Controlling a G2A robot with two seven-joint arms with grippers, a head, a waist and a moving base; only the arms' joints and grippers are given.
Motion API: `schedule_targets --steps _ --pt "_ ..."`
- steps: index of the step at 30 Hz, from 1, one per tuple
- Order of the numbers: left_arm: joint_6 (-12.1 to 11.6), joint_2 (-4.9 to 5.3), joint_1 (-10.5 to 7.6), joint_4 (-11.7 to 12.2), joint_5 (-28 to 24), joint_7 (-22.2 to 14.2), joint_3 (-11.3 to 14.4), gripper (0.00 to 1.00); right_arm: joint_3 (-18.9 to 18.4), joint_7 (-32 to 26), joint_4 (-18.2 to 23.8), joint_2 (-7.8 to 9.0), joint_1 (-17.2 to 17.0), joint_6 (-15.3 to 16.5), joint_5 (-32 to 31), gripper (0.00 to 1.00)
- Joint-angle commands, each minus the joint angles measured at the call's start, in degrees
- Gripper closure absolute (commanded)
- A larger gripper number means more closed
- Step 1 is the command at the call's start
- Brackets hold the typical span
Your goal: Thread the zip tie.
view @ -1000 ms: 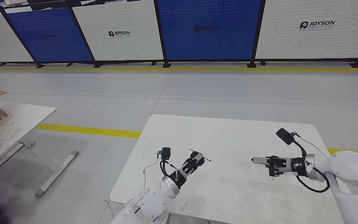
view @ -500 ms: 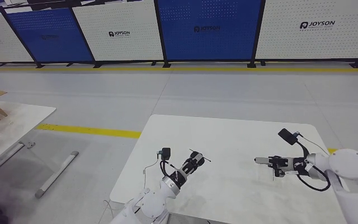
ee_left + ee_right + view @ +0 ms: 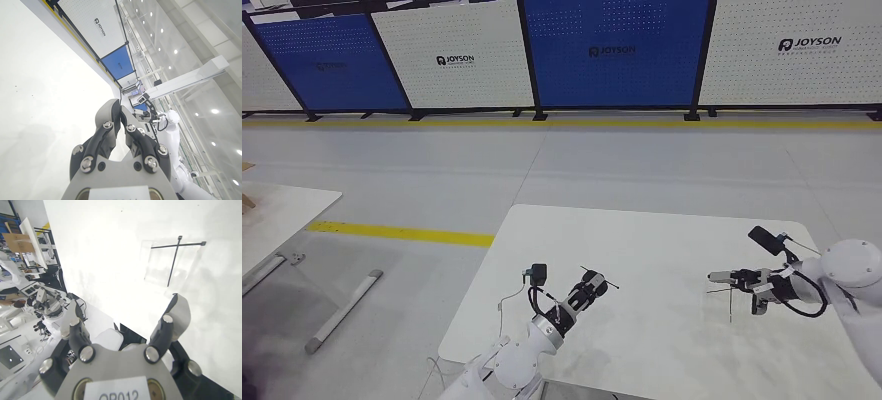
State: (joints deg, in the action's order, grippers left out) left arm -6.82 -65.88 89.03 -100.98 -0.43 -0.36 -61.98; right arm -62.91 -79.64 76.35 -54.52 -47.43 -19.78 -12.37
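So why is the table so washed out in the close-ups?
Right wrist view: the white table glares, surface detail lost, though the crossed zip ties show dark; left wrist view: same glare, wide lens curving the fence panels; top view: evenly lit.

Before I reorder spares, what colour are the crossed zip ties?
Black zip ties, clearest in right wrist view.

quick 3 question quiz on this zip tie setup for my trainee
1. True or false: the left gripper is shut on a held zip tie.
2. How many crossed zip ties lie on the table ahead of the right gripper? A one, B two, C four.
3. Fill in: the right gripper's jaws stand ____.
Key: 1 true; 2 B; 3 open.
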Motion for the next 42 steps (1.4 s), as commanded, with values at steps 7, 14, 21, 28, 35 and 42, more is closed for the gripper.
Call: schedule_targets --steps 7,14,21,28,35,42 --pt "0.0 0.0 0.0 0.0 0.0 0.0 0.0 1.0 -0.2 0.0 0.2 -0.01 -0.2 0.3 0.0 0.0" --pt "0.0 0.0 0.0 0.0 0.0 0.0 0.0 1.0 2.7 0.0 2.2 0.21 0.4 4.1 -6.8 0.0" --pt "0.0 0.0 0.0 0.0 0.0 0.0 0.0 1.0 6.8 0.0 -0.8 0.49 3.3 15.2 -5.2 0.0" --pt "0.0 0.0 0.0 0.0 0.0 0.0 0.0 1.0 6.8 0.0 -0.8 0.49 3.3 15.2 -5.2 0.0" --pt "0.0 0.0 0.0 0.0 0.0 0.0 0.0 1.0 7.3 0.2 -0.8 0.5 3.0 14.4 -6.6 0.0" --pt "0.0 0.0 0.0 0.0 0.0 0.0 0.0 1.0 9.4 0.1 -0.9 0.19 4.4 11.7 -8.3 0.0"
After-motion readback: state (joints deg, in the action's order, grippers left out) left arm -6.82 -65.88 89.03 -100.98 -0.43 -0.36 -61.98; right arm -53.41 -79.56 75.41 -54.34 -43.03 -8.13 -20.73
